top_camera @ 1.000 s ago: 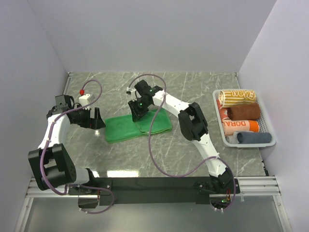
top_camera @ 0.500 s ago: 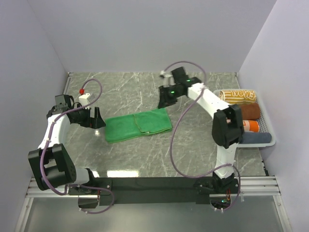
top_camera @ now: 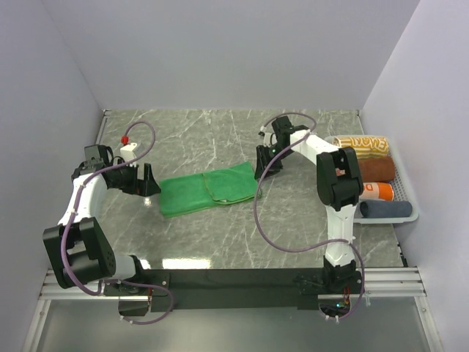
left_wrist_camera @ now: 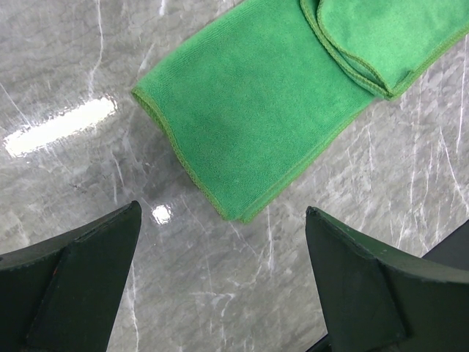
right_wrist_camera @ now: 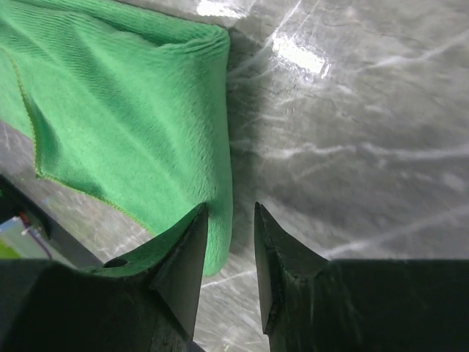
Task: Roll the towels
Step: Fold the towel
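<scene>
Towels come to five by my count. One green towel [top_camera: 209, 191] lies flat on the table [top_camera: 220, 235] between the two arms. Four rolls are packed in the one white basket [top_camera: 410, 202] at the right edge. From far to near they are the yellow-striped roll [top_camera: 363, 144], the brown roll [top_camera: 375, 170], the orange-lettered roll [top_camera: 381, 191] and the blue-grey roll [top_camera: 387, 210].

The left gripper [top_camera: 149, 181] hangs well above the table just beside the green towel's left end, not touching it. Its wrist view shows two fingers [left_wrist_camera: 80, 279] spread wide, with nothing held; only the towel's corner and marble lie below the gap. The right gripper [top_camera: 265, 163] is at the towel's right end. Its jaws stand a narrow slot apart. The towel's edge shows in that slot against one finger and bare marble shows beside the other, so the cloth does not look squeezed.

One small white block [top_camera: 129, 145] with a red tip sits near the left wrist, and each arm trails one purple cable, two in all.

The right arm [top_camera: 337, 176] crosses in front of the basket. It covers the left ends of the brown and orange-lettered rolls and cuts the lettering short. A second layer is folded over the green towel's right half, but how many layers lie beneath I cannot tell. The left wrist view crops that half at its top edge, and the right wrist view shows only one end of the towel.
</scene>
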Controlling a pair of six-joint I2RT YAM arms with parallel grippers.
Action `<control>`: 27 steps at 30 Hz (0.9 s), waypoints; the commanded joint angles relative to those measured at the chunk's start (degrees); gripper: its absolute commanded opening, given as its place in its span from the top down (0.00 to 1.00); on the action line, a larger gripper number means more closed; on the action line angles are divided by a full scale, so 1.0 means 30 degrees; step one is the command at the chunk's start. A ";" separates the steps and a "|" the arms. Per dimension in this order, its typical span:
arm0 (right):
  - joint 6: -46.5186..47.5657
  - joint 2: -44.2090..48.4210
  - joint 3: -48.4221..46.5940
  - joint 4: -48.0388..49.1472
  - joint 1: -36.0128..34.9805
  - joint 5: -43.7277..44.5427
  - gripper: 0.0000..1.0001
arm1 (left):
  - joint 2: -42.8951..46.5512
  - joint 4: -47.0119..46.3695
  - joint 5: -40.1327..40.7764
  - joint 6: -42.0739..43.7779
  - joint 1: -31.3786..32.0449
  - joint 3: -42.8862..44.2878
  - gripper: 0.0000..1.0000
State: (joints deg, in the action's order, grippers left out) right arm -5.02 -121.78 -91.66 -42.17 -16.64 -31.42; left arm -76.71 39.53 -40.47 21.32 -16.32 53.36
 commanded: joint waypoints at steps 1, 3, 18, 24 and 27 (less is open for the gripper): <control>0.0061 -0.0802 -0.0677 -0.0473 -0.0048 -0.1155 0.61 | 0.0491 -0.0403 -0.0134 0.0275 -0.0127 -0.0180 0.00; 0.0061 -0.1096 -0.0883 -0.0445 -0.0048 -0.1450 0.61 | 0.0491 -0.0315 -0.0017 0.0276 -0.0098 -0.0151 0.01; -0.0086 -0.1801 -0.1058 -0.0561 0.0450 -0.3881 0.83 | 0.0140 -0.0432 -0.0016 0.0187 -0.0069 0.0025 0.01; 0.0002 -0.0338 -0.0064 -0.0503 0.1970 -0.3415 1.00 | 0.0110 -0.0374 -0.0075 0.0246 -0.0069 0.0142 0.01; 0.0293 0.0279 -0.0062 -0.1116 0.2761 -0.3383 1.00 | 0.0052 -0.0403 -0.0133 0.0246 -0.0098 0.0084 0.01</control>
State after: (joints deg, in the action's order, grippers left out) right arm -5.15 -125.80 -91.85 -43.77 -11.51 -41.50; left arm -76.71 39.44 -39.79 21.52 -16.32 52.93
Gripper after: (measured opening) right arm 0.010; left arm 0.994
